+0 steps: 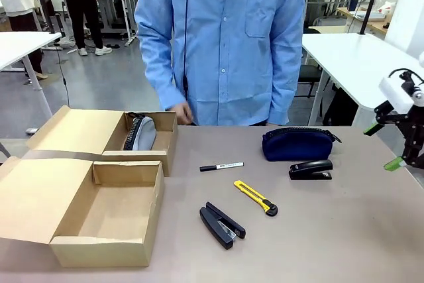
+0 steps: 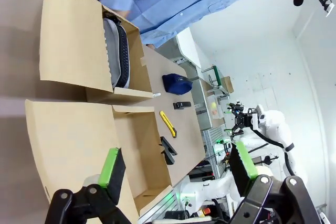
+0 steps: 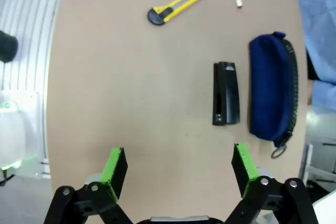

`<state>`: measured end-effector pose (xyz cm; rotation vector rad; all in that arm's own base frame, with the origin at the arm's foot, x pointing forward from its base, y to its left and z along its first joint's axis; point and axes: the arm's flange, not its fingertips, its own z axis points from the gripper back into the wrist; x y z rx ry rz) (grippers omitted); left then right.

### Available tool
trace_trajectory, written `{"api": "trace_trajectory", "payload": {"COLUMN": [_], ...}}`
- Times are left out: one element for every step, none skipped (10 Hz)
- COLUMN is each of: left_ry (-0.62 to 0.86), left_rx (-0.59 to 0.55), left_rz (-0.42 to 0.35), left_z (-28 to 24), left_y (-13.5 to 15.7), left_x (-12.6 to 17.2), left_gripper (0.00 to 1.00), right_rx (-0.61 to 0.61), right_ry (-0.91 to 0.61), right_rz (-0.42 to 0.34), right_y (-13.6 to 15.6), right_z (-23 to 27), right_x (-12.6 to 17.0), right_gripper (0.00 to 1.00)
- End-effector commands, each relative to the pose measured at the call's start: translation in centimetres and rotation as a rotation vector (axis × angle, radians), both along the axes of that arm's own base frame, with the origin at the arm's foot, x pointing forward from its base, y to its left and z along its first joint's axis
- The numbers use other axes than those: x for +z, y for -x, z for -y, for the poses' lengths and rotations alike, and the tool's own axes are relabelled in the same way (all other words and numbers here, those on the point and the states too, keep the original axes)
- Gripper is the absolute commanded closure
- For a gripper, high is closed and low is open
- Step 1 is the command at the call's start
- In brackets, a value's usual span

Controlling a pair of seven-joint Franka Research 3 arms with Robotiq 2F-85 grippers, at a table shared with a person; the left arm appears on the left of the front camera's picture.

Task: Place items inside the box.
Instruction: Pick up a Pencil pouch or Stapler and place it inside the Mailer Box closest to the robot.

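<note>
My left gripper (image 2: 177, 165): spread, holding nothing.
My right gripper (image 3: 178, 167): spread, over table (image 3: 105, 77); stapler (image 3: 226, 94) and blue pouch (image 3: 273, 87) ahead.
Grey pencil case (image 1: 142, 134): inside far box (image 1: 132, 156).

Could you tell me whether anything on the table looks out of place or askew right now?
Only minor things. The near black stapler lies with its arm hinged partly open, unlike the closed stapler beside the navy pouch. The grey pencil case leans on edge in the far box rather than lying flat.
</note>
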<state>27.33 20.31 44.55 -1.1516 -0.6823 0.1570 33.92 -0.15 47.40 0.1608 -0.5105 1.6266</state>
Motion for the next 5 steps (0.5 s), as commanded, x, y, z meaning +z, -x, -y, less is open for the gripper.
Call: {"api": "trace_trajectory", "payload": {"left_ry": [0.009, 0.009, 0.009, 0.009, 0.009], "left_rx": [0.0, 0.0, 0.0, 0.0, 0.0], "left_rz": [0.033, 0.033, 0.033, 0.033, 0.033], "left_z": [0.0, 0.0, 0.0, 0.0, 0.0], "left_y": [0.0, 0.0, 0.0, 0.0, 0.0], "left_x": [0.1, 0.1, 0.1, 0.1, 0.1], "left_gripper": [0.0, 0.0, 0.0, 0.0, 0.0], "right_rx": [-0.002, 0.0, 0.014, 0.005, -0.062], "right_ry": [-0.044, 0.0, 0.081, 0.119, 0.173], "right_rz": [-0.014, 0.0, -0.045, -0.057, -0.065], "right_y": [0.5, 0.0, -0.9, -2.1, -3.3], "right_z": [-0.1, 0.0, -2.2, -3.8, -4.9], "right_x": [0.3, 0.0, -0.8, -1.9, -3.0], "right_gripper": [0.0, 0.0, 0.0, 0.0, 0.0]}}
